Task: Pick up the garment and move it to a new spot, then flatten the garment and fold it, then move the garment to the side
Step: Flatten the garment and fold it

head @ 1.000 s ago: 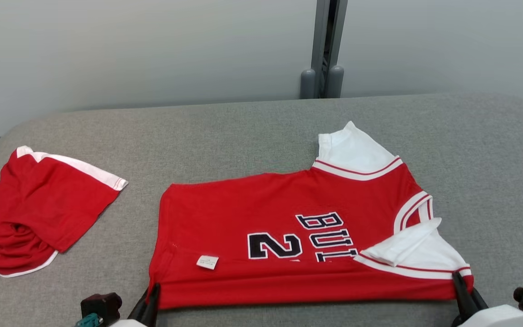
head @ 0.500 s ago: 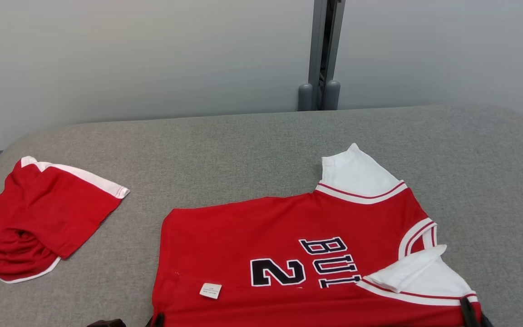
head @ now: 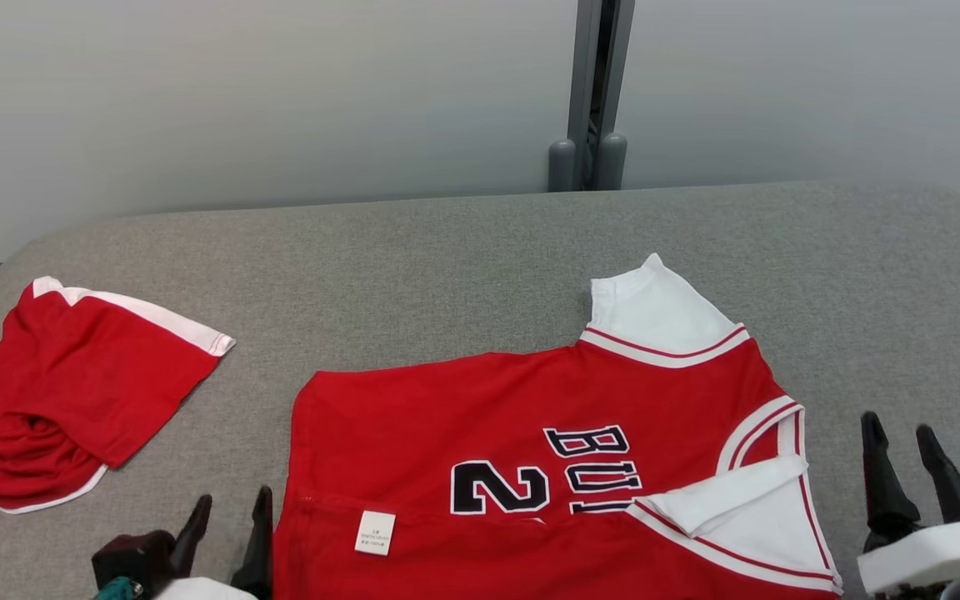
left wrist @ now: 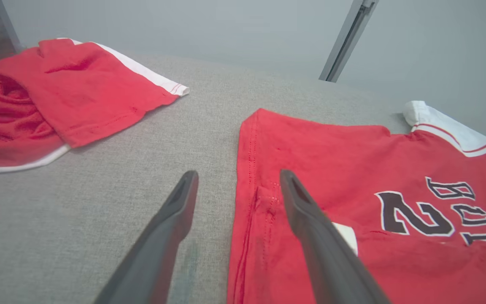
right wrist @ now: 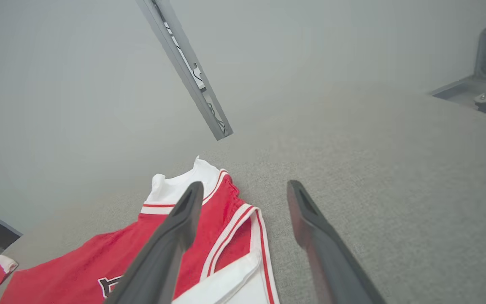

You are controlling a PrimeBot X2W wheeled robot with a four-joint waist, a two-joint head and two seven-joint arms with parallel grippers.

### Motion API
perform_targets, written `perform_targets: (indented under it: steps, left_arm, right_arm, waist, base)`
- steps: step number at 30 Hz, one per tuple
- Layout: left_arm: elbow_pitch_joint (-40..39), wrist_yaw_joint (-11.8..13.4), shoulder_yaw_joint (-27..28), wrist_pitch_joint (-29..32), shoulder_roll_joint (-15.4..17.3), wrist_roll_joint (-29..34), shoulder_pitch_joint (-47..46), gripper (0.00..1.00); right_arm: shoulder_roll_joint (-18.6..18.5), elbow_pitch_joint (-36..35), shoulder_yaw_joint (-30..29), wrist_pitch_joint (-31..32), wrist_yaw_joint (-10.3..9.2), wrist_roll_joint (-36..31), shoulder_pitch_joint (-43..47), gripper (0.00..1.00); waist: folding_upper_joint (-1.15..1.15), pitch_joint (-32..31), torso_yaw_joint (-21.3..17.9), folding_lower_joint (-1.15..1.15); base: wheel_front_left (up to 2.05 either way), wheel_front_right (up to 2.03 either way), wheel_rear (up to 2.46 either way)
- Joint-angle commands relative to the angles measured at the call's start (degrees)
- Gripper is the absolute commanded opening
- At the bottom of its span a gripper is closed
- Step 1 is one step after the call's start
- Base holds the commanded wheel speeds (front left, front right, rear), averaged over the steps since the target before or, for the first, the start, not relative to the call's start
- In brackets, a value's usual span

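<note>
At the far left of the grey padded table (head: 447, 250) we see a crumpled pair of red shorts (head: 72, 392), well apart from everything else. Next comes our left gripper (head: 233, 497) — fingers spread, holding nothing — just beside the hem corner of the red jersey (head: 530, 408); in the left wrist view one finger hangs over bare table, the other over the hem. The jersey lies flat at the near centre-right. Its near edge is turned over so a white label (head: 375, 532) shows, with the white sleeves (head: 655, 304) toward the right. Just past its neckline side stands our right gripper (head: 897, 425) — also open and empty, over bare table.
</note>
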Motion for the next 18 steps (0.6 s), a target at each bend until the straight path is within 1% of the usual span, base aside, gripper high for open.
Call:
perform_targets:
  steps: [1, 5, 8, 12, 18]
  left_arm:
    - [-0.9, 0.6, 0.8, -1.4, 0.3, 0.7, -1.6, 1.0]
    - [-2.0, 1.4, 2.0, -4.1, -0.5, 1.5, -4.2, 1.0]
    - [-1.5, 1.3, 2.5, -5.1, -1.4, 2.0, -5.5, 1.0]
    - [0.9, 0.2, 1.8, -5.7, -2.1, 2.9, -7.8, 1.0]
    - [7.8, -1.2, 0.2, -4.5, -1.3, 4.6, -14.0, 1.0]
  right_arm:
    - [-1.2, -2.6, 1.5, -1.3, -0.02, -2.1, -0.9, 1.0]
    - [-2.7, -7.6, 5.4, -4.7, -0.02, -7.1, -2.0, 1.0]
    - [-2.6, -9.6, 7.0, -6.3, -0.02, -9.3, -2.4, 1.0]
    - [-2.3, -10.4, 8.8, -7.1, -0.02, -11.9, -3.0, 1.0]
    - [-1.7, -10.9, 10.0, -7.6, -0.02, -13.1, -4.8, 1.0]
  waist:
    - [0.0, 0.5, -0.2, 0.0]
    - [0.0, 1.9, -0.5, 0.0]
    - [0.0, 3.0, -0.9, 0.0]
    - [0.0, 4.9, -1.6, 0.0]
    - [0.0, 8.1, -3.4, 0.0]
  base:
    - [0.0, 0.0, 0.0]
    - [0.0, 0.0, 0.0]
    - [0.0, 0.0, 0.0]
    - [0.0, 0.0, 0.0]
    - [0.0, 0.0, 0.0]
